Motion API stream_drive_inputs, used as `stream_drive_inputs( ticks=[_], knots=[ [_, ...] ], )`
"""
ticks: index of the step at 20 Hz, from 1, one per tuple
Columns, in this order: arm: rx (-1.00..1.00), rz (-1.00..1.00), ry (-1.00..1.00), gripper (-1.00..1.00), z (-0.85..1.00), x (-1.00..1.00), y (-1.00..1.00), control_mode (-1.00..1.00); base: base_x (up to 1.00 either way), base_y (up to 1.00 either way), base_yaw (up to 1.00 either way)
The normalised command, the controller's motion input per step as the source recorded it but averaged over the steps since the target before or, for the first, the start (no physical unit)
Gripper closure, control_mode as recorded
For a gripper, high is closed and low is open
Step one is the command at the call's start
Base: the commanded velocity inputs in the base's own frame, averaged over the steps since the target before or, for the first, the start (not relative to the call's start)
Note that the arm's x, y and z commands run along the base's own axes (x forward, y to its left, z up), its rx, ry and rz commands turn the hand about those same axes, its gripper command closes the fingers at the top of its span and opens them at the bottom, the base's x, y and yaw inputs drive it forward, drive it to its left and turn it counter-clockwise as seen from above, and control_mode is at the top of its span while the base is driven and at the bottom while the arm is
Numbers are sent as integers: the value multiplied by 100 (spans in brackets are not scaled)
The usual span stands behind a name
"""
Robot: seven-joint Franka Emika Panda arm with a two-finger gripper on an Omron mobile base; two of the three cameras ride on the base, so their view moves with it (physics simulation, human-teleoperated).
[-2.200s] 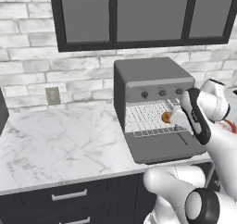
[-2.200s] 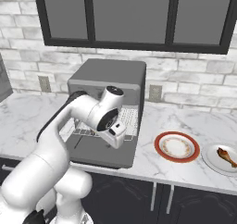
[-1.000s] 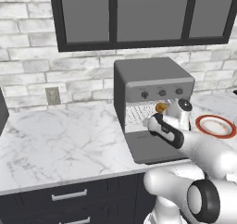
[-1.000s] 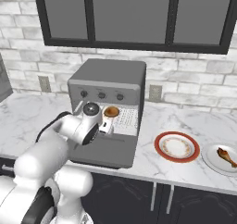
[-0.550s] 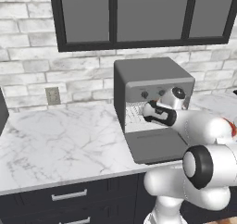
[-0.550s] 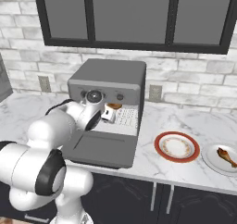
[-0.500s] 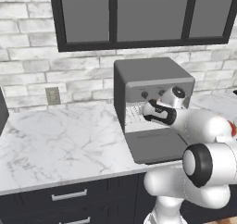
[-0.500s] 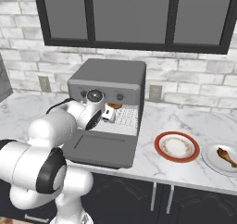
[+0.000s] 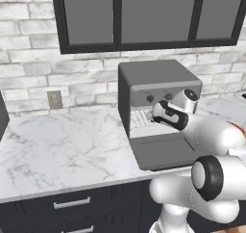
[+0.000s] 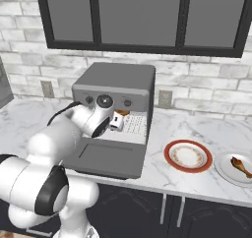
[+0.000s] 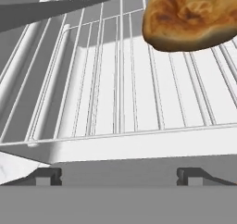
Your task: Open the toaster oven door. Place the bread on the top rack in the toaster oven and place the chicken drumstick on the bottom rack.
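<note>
The toaster oven stands on the counter with its door folded down flat. The golden-brown bread lies on a wire rack, high in the cavity, seemingly the top rack. My gripper is open at the oven's mouth, short of the bread, with nothing between its fingertips. More wire grid shows below the bread; I cannot tell the bottom rack apart. The chicken drumstick rests on a white plate at the far right.
A red-rimmed plate sits on the marble counter right of the oven. Dark-framed cabinets hang above, close over the oven. The white arm reaches over the lowered door. Dark drawers run under the counter's front edge.
The arm has swung from the oven's right side across its front and folded lower. The bread, earlier at the fingers, now lies on the rack, apart from the open gripper.
</note>
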Motion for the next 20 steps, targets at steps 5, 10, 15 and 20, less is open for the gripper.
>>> stream_drive_inputs(
  ticks=[5, 10, 15, 20],
  knots=[
    [3, 0, 0, -100, 0, 11, 0, -100, 0, 0, 0],
    [0, 0, 0, -100, 0, 79, 3, -100, 0, 0, 0],
    [1, 0, -1, -100, 0, 10, 0, -100, 0, 0, 0],
    [4, 0, 0, -100, 0, -7, -2, -100, 0, 0, 0]
  ],
)
